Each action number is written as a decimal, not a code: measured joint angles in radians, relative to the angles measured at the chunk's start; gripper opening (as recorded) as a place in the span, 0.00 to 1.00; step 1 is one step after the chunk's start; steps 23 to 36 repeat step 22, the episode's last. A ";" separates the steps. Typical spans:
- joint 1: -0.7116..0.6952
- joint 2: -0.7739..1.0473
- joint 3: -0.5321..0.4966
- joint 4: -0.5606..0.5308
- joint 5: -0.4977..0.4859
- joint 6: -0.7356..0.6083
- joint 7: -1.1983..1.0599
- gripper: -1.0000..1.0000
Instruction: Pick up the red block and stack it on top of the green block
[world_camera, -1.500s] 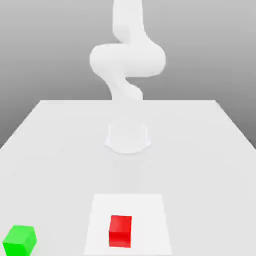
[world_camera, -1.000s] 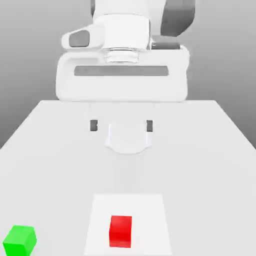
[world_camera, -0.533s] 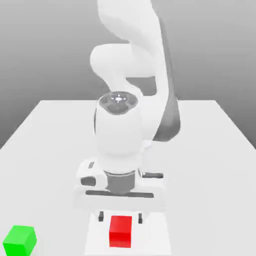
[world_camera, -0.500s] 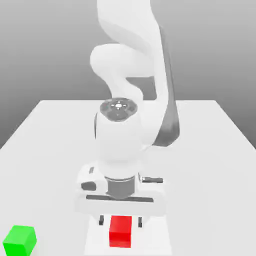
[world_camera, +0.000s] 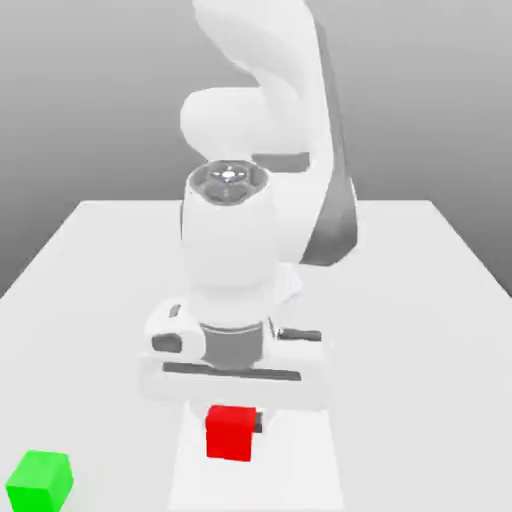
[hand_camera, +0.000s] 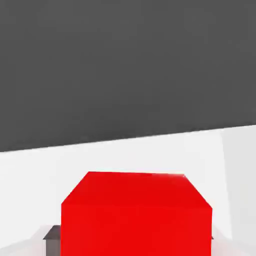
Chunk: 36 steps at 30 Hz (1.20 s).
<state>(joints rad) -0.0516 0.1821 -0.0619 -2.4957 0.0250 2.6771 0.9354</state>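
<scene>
You are at the lift-and-carry stage: the small matte bright red cube (world_camera: 231, 432) sits between the fingers of the white two-finger gripper (world_camera: 232, 424), directly under the broad white hand of the arm (world_camera: 232, 372), and it appears raised slightly off the pale square patch (world_camera: 300, 470) on the white table (world_camera: 430, 300), though you cannot confirm the clearance from this angle. To do this step well, raise the cube straight up first until it is plainly clear of the table, and only then swing toward the small matte bright green cube (world_camera: 39, 481), which rests well apart from the red one, near the exterior view's lower left corner. Keep the wrist level so the red cube's faces stay square to the green one, bring it directly over the green cube, and lower slowly; a skewed or off-centre release would likely let it slide off. As for the tool, the jaws stand narrow and pressed against 2 opposite sides of the red cube, with 1 dark finger pad (world_camera: 259, 423) showing at its edge on the exterior view's right. In the hand view the red cube (hand_camera: 136, 215) looms close, flanked low down by a dark pad (hand_camera: 52, 233), which fits a firm grip.
</scene>
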 joint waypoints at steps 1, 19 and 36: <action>-0.008 0.004 -0.016 0.014 0.006 -0.011 0.036 0.00; -0.158 0.216 -0.197 0.233 0.185 -0.036 0.491 1.00; -0.158 0.216 -0.197 0.233 0.185 -0.036 0.491 1.00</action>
